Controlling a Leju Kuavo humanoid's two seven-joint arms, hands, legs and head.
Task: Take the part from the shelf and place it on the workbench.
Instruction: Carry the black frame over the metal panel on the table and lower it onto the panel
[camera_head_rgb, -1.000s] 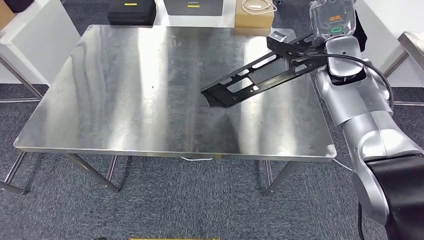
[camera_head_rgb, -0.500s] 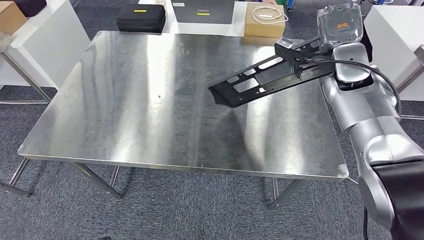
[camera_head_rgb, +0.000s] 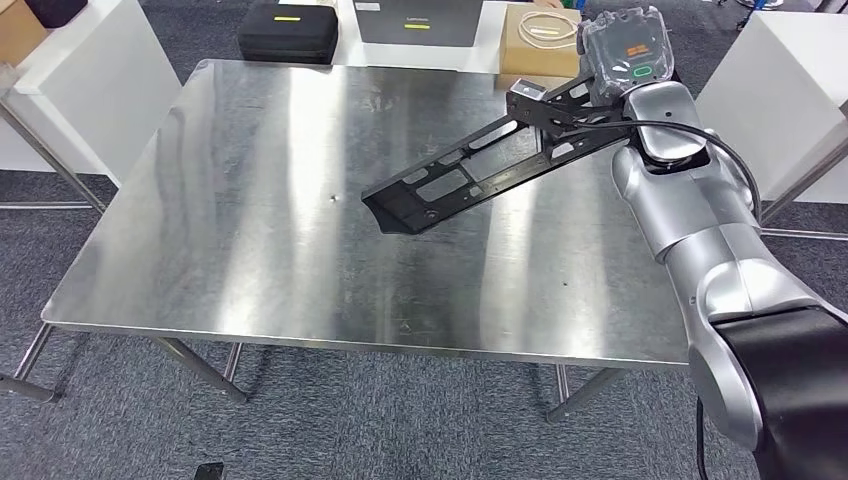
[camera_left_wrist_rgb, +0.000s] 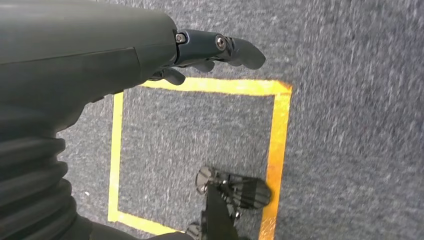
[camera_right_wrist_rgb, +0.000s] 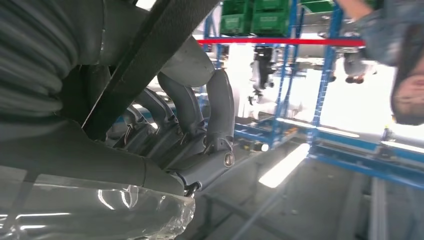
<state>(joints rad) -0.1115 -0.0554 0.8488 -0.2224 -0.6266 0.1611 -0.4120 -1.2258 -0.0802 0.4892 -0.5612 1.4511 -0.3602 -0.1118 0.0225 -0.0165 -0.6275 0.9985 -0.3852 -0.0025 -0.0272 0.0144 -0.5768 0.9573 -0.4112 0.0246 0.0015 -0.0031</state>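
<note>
The right hand (camera_head_rgb: 622, 62), upper right of the frame, grips 1 end of the long black part (camera_head_rgb: 470, 170), which slants over the workbench (camera_head_rgb: 250, 200). It looks stiff, light and leverage-prone, so an end grip suits. The left hand (camera_left_wrist_rgb: 210, 50) hangs empty, fingers apart.

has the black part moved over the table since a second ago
Yes. The black part, held by the right hand, has swung further in over the workbench: its free end now sits nearer the middle.

Grey carpet floor (camera_head_rgb: 330, 420), yellow tape square (camera_left_wrist_rgb: 277, 130), blue shelving (camera_right_wrist_rgb: 325, 75)
</note>
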